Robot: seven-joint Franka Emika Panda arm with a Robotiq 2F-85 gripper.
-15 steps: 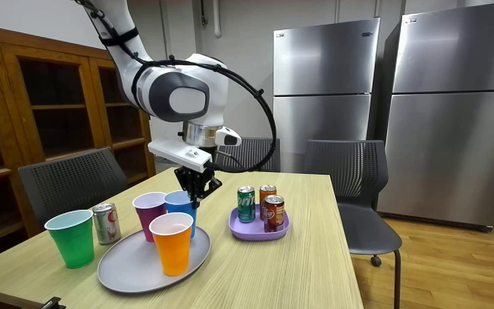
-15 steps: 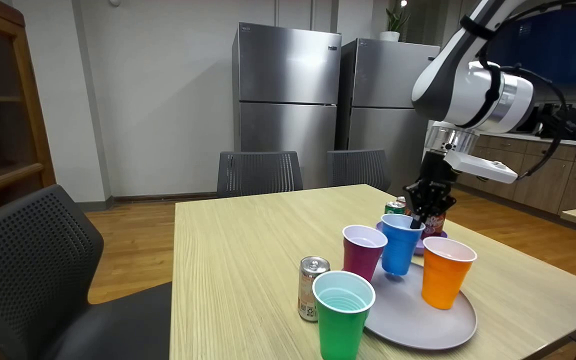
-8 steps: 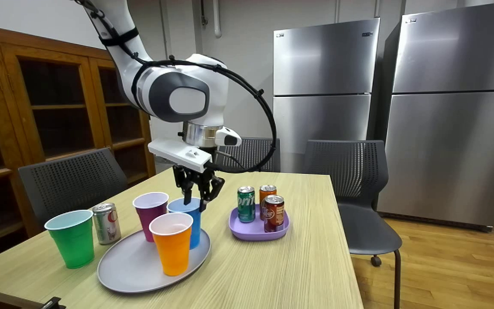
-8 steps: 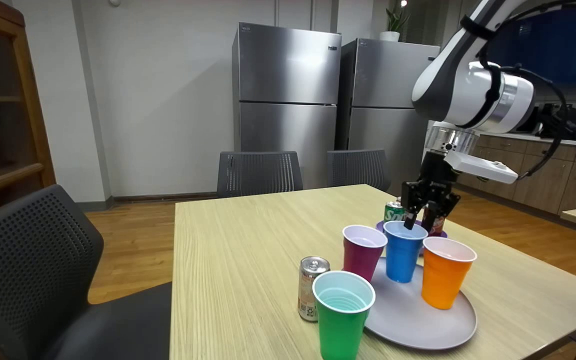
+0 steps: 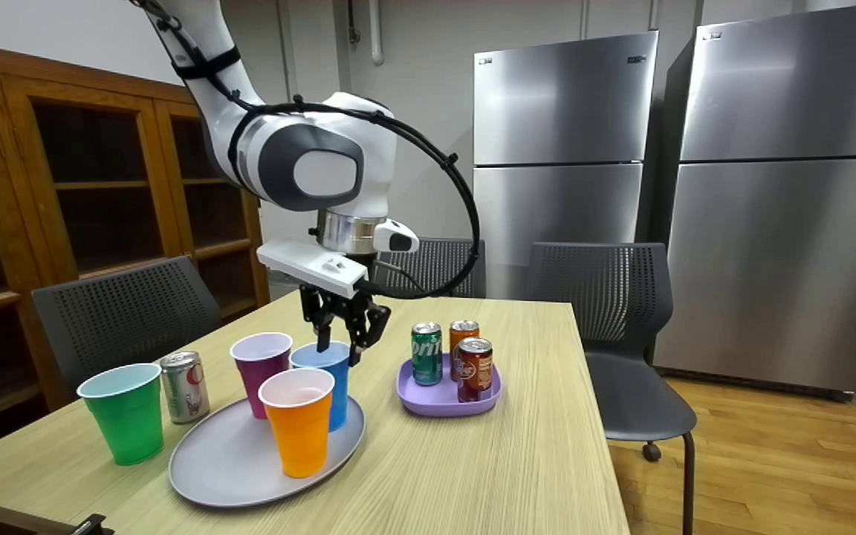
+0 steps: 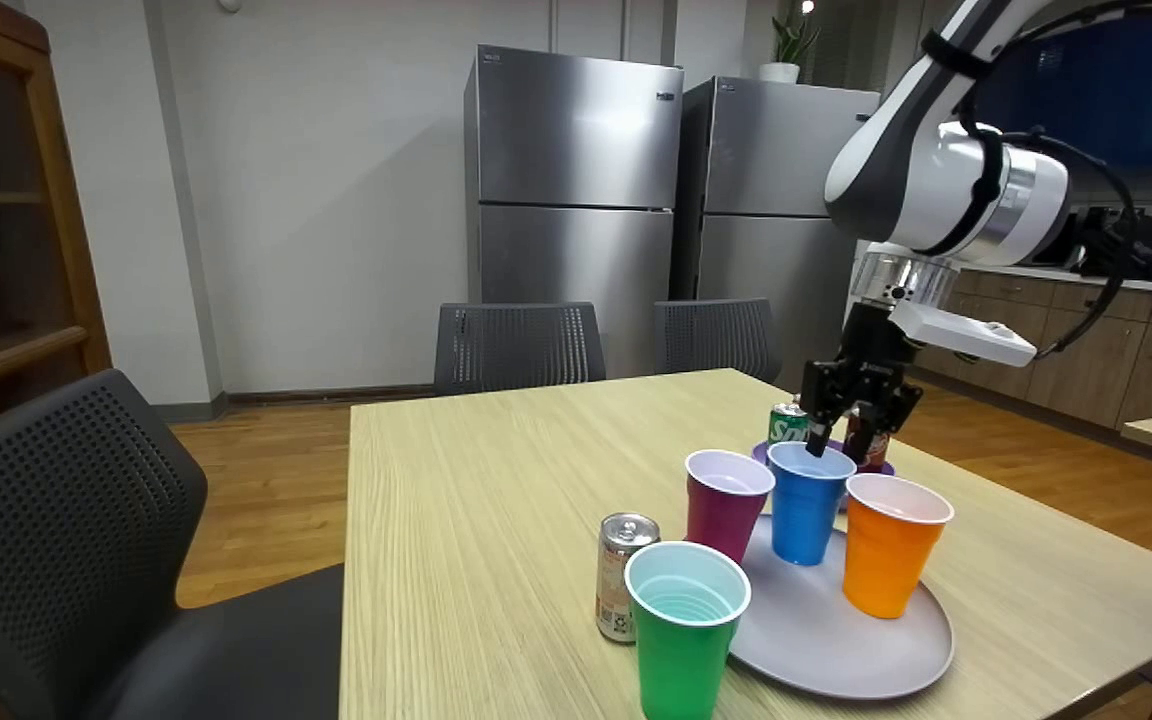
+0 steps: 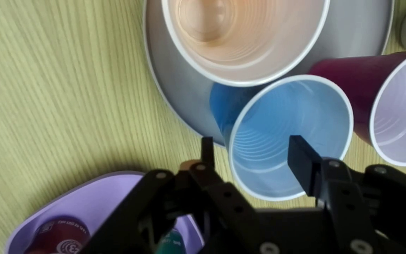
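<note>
My black gripper [image 5: 339,353] stands open over the rim of a blue cup [image 5: 338,405]. In the wrist view one finger pad [image 7: 303,162] is over or inside the mouth of the blue cup [image 7: 259,141], and the other is outside its rim, with a gap showing between that pad and the rim. The blue cup stands upright on a grey plate [image 6: 836,655]. Sharing that plate are an orange cup [image 6: 886,560] and a maroon cup [image 6: 721,515], close on either side of it. Whether the inner finger touches the cup wall, I cannot tell.
Beside the plate stand a green cup [image 5: 127,416] and a silver can [image 5: 185,390]. A purple tray [image 5: 435,406] holds a green can [image 5: 426,355], a dark red can [image 5: 475,375] and an orange can [image 5: 462,333]. Dark chairs [image 5: 599,290] surround the table.
The fingers have spread apart and let go of the blue cup's rim. The cup, tilted and slightly raised before, has dropped down upright onto the plate. The arm has hardly moved.
</note>
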